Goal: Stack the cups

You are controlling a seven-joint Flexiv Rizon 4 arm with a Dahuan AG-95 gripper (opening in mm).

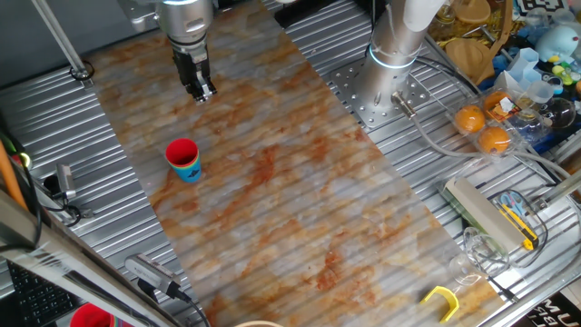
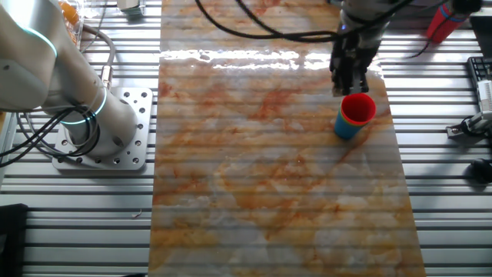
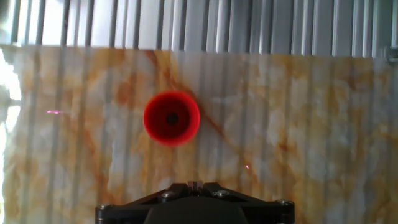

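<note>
A red cup sits nested inside a blue cup, upright on the marble-patterned mat. The stack also shows in the other fixed view, the red cup above the blue cup. In the hand view I look down into the red cup. A green cup's rim shows between the red and blue cups. My gripper hangs above the mat, beyond the stack and apart from it, with its fingers together and nothing between them. It also shows in the other fixed view and at the bottom edge of the hand view.
The robot base stands at the mat's right side. Oranges, clear plastic cups, a yellow tool and clutter lie on the ribbed table to the right. A red object is at the bottom left.
</note>
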